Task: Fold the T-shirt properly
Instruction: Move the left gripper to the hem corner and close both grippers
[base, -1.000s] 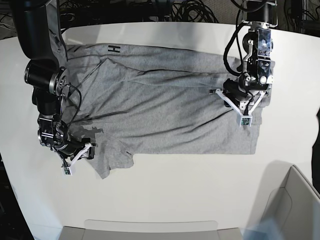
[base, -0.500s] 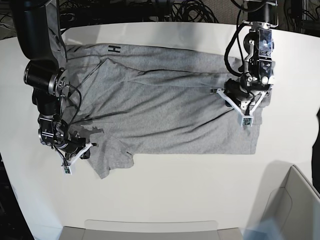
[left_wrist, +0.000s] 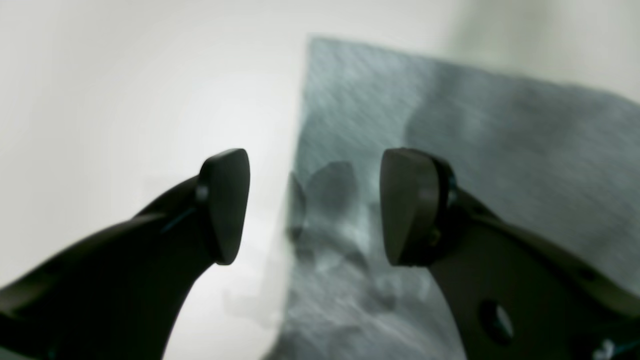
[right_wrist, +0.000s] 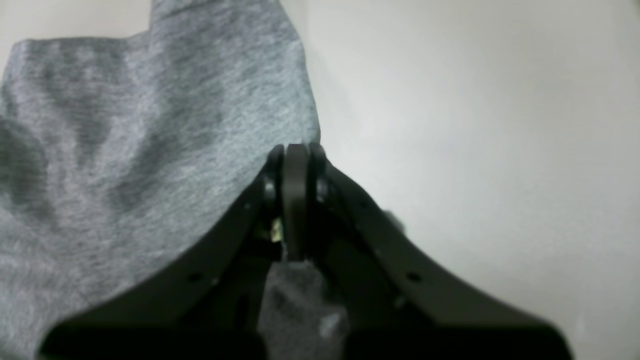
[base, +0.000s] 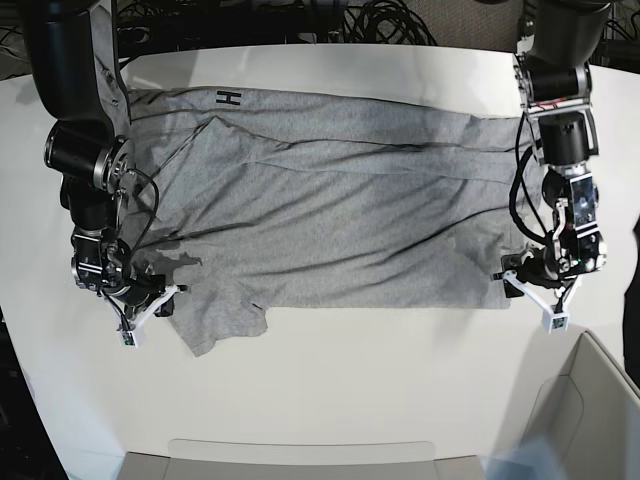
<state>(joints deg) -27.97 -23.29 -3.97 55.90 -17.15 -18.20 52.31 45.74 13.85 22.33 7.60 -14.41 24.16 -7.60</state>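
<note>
Since the earlier frame the left gripper (left_wrist: 314, 207) has swung outward and nearer the bin (base: 570, 420), from over the folded part to the near corner at its own end of the T-shirt (base: 340, 225), and its fingers have opened; they now stand spread on either side of the cloth edge with nothing pinched between them. The right gripper (right_wrist: 296, 152) is pressed together on a pinch of the shirt's edge at the other end. The garment lies partly folded across the middle of the table (base: 350, 375). If the left fingers close too high or too far out, they may miss the thin edge; if the arms then lift unevenly, the near side could skew or the right pinch slip, rumpling the folds. The long axis runs side to side between the arms, the printed letter on the far band near the right arm; which way the collar points I cannot tell
</note>
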